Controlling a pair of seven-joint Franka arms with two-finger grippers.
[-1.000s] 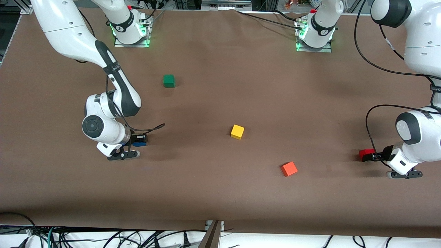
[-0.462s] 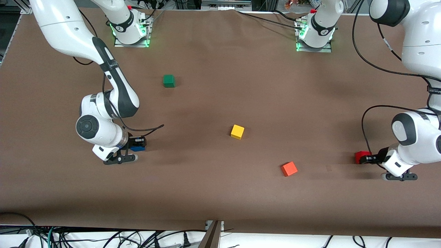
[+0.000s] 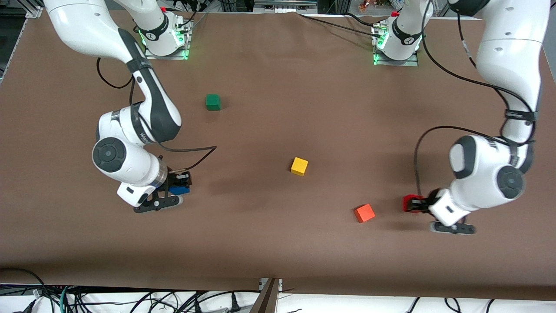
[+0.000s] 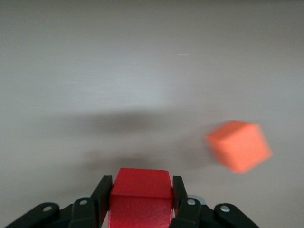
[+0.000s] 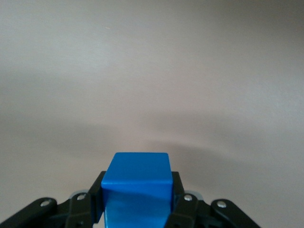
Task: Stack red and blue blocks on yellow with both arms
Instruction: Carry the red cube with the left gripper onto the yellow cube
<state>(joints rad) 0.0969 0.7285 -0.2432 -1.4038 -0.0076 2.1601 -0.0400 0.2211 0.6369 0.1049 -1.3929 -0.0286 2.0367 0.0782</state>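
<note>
We hold both cubes: left gripper point(image 3: 412, 204) fingers clamp the red block point(image 3: 407, 203) over the desk point(image 3: 278, 243) beside the orange cube point(image 3: 364, 213); right gripper point(image 3: 180, 184) fingers clamp the blue block point(image 3: 180, 189). Yellow cube point(image 3: 299, 166) sits mid-desk between them. We should place one squarely first, then the other.

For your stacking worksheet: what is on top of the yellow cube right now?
Nothing: the yellow cube has a bare top. The red cube and blue cube are each gripped elsewhere. Its underside is hidden.
</note>
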